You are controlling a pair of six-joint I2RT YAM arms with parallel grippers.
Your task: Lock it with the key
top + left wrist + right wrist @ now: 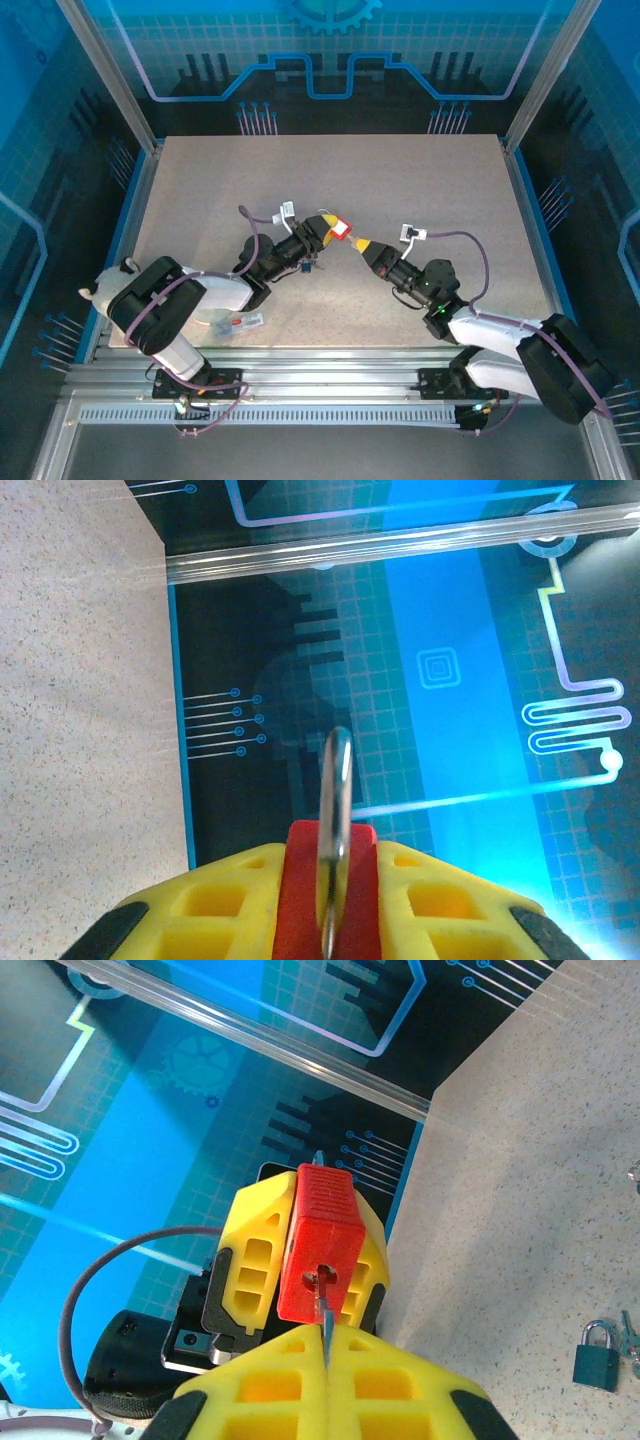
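In the overhead view a small clear packet lies at the 7 o'clock edge of the worktop, just beside the left arm. That arm reaches from there towards 2 o'clock and ends near the middle of the worktop. There the left pincer is clamped on the red padlock, its yellow fingers pressed against the two broad sides of the red body. From the left wrist the silver shackle stands up out of the padlock towards 12 o'clock, seen edge-on against the blue wall. Immediately to the right, at the padlock's 4 o'clock in the overhead view, the right pincer meets it tip to tip. Its fingers are drawn together on the key. From the right wrist only the thin blade shows, rising from between the closed yellow fingers to the keyhole in the padlock's bottom face. The blade's tip is at the slot, but how far in it goes cannot be told. The right arm runs back to 5 o'clock. At the 4 o'clock corner of the right wrist view a small teal padlock lies on the speckled worktop, well apart from the red one.
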